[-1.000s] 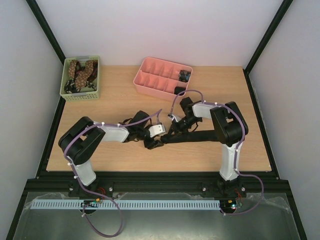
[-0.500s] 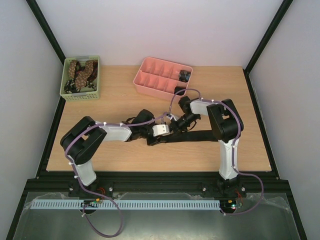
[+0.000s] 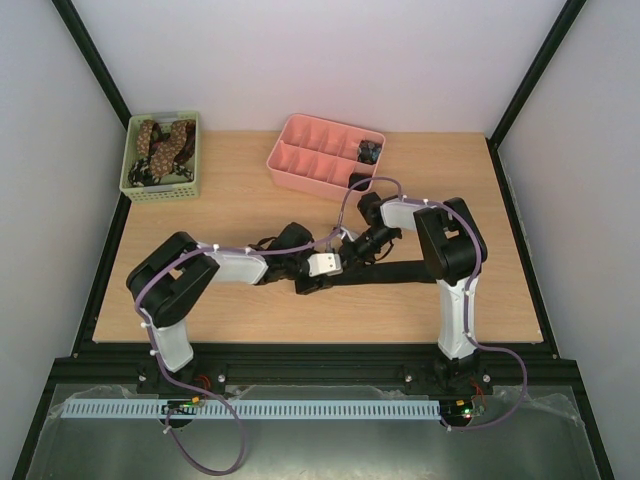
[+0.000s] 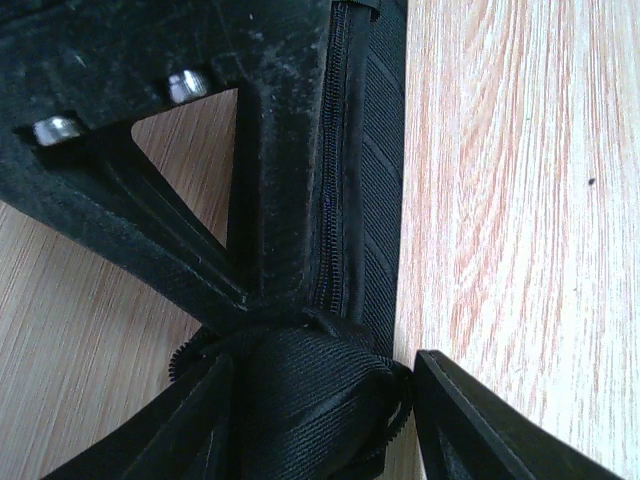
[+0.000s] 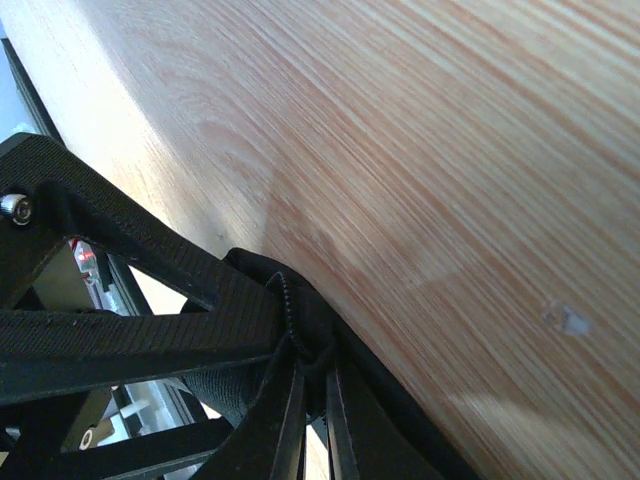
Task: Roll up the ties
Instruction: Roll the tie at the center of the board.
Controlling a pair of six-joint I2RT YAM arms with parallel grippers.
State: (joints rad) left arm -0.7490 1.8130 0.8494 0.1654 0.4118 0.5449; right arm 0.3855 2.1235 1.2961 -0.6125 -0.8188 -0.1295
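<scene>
Centrally in the top view, one black tie [image 3: 400, 272] lies flat on the table [image 3: 230, 210], running from the right arm's base side leftward to where both claws meet. Its left end is coiled into a small roll [image 4: 310, 400], bottom centre of the left wrist view. Left claw [image 4: 325, 365] sits around that roll, one finger on each side, at medium width and gripping it. The unrolled strip [image 4: 372, 150] goes up the frame from the roll, stitched seam showing, partly under the right claw's black frame. Right claw [image 5: 310, 370], bottom centre of the right wrist view, is nearly closed and pinches the tie's edge between narrow fingers [image 5: 285, 420]. The two claws are just beside each other.

Upper left of the top view: green basket [image 3: 160, 190] holding brown spotted ties [image 3: 165, 145], loose and tangled. Upper centre: pink divided tray [image 3: 300, 165]; a dark rolled tie [image 3: 370, 152] sits in its far right compartment and another [image 3: 360, 181] in the near right one.
</scene>
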